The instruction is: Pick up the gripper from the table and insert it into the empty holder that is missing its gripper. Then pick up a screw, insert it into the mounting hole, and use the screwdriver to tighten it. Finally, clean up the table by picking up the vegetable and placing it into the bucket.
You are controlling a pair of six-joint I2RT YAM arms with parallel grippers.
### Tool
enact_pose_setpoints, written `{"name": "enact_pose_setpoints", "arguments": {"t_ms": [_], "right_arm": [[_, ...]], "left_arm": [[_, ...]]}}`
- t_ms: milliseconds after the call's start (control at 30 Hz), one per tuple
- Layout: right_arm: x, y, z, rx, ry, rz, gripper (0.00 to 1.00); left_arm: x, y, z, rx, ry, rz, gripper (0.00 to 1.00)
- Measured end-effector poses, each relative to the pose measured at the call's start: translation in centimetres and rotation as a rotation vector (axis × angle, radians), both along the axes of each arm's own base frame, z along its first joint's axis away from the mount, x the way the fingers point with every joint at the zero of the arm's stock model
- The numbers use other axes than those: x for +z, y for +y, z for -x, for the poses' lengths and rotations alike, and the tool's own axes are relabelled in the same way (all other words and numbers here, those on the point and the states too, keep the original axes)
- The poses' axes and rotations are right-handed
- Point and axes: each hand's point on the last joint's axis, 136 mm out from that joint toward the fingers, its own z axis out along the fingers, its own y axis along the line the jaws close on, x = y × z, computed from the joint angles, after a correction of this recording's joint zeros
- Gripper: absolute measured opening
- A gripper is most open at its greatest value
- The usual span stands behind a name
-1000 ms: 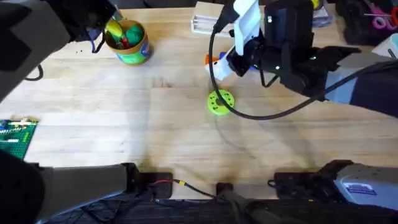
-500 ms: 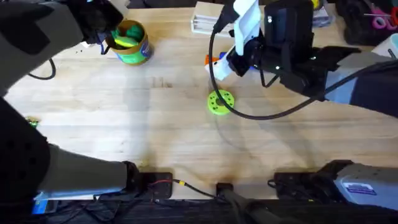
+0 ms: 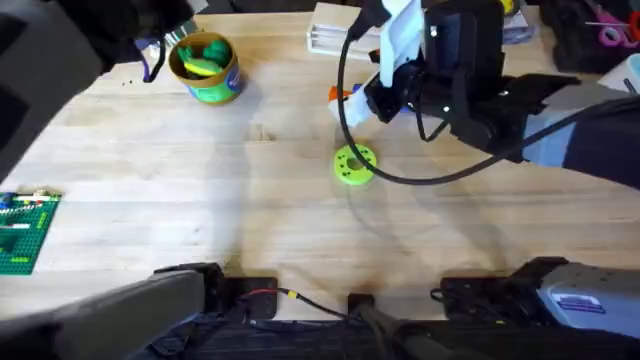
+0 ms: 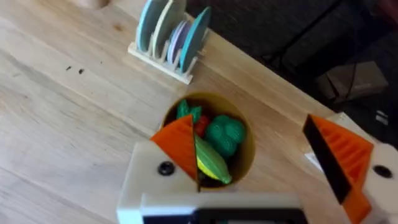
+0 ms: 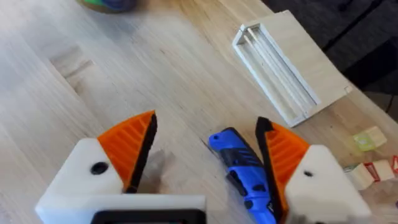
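Pale wooden boards form the table, on which the green bucket stands toward the far left, with a lime-green disc near the middle and a white slotted rack at the far edge. Above the bucket the left gripper is seen from its wrist camera with its fingers spread wide and nothing between them. The yellow vegetable lies inside the bucket, resting on green and red toy pieces, so the clean-up step is judged done.

Farther right, the right gripper is held low over the table, its orange pads apart, with the blue screwdriver lying flat on the wood just inside one pad and not clamped. The screwdriver is judged rigid, smooth and fairly slippery, and heavier than the toys; as a round barrel it may roll or twist if pinched near an end. A hold across the thick blue body near its middle is judged best, well away from the thin bit.
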Motion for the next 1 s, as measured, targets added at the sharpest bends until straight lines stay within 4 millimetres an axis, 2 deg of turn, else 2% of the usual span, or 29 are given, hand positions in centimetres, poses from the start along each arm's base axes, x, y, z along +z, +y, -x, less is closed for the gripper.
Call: {"name": "enact_pose_setpoints", "arguments": {"t_ms": [167, 233, 267, 333, 433, 500, 567, 600, 633, 800, 867, 1000], "right_arm": [[-1.9, -1.6, 1.3, -0.085, 0.190, -0.007, 0.991], [-2.1, -2.5, 2.0, -0.113, 0.268, 0.017, 0.991], [-1.8, -2.9, 2.2, -0.127, 0.305, 0.030, 0.992], [-0.6, -3.3, 2.4, -0.147, 0.350, 0.044, 0.991], [2.3, -3.8, 2.2, -0.165, 0.369, 0.044, 0.991], [4.2, -3.9, 2.2, -0.171, 0.364, 0.035, 0.991], [5.8, -4.0, 2.3, -0.174, 0.356, 0.027, 0.992], [6.5, -4.0, 2.3, -0.174, 0.351, 0.023, 0.992], [7.0, -4.1, 2.4, -0.174, 0.346, 0.020, 0.992], [8.3, -4.2, 2.7, -0.174, 0.325, 0.004, 0.992], [8.4, -4.2, 2.7, -0.174, 0.323, 0.003, 0.992], [8.3, -4.2, 2.8, -0.174, 0.325, 0.004, 0.991]], "left_arm": [[2.7, -3.2, 3.9, -0.161, 0.032, -0.136, 0.996], [3.1, -4.5, 5.4, -0.230, 0.053, -0.188, 0.992], [3.3, -5.1, 6.0, -0.260, 0.061, -0.208, 0.956], [3.7, -6.4, 7.4, -0.326, 0.073, -0.250, 0.802], [4.2, -8.3, 9.4, -0.424, 0.078, -0.304, 0.330], [4.5, -9.4, 10.8, -0.476, 0.084, -0.327, 0.051], [4.6, -10.2, 12.1, -0.522, 0.087, -0.343, 0.007], [4.7, -10.5, 12.7, -0.540, 0.090, -0.351, 0.052], [4.8, -10.8, 13.3, -0.557, 0.090, -0.357, 0.148], [5.1, -11.3, 15.2, -0.596, 0.087, -0.364, 0.934], [5.3, -11.2, 15.7, -0.597, 0.083, -0.366, 0.990], [5.4, -11.1, 16.1, -0.597, 0.080, -0.366, 0.994]]}}
